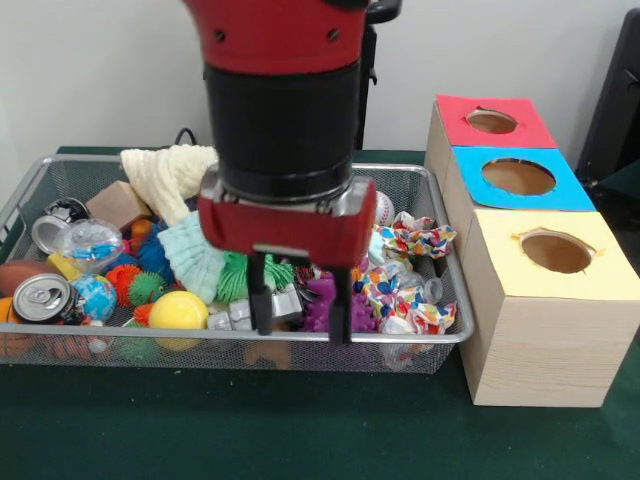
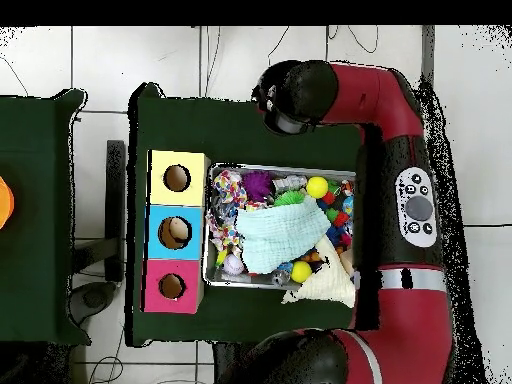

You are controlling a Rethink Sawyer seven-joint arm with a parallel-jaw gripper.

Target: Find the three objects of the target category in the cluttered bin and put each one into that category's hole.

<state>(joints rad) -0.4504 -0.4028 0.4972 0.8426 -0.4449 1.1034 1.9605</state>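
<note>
Fine silver wire mesh for the bin (image 1: 420,190), left half of frame. Pale raw wood on the box (image 1: 540,340) at right, topped with matt coloured paper. Shiny metal on the can (image 1: 42,297), lower left. Ribbed cream knit cloth (image 1: 170,175). Matt foam-like yellow ball (image 1: 178,312). Dark green felt tablecloth (image 1: 300,430).
</note>
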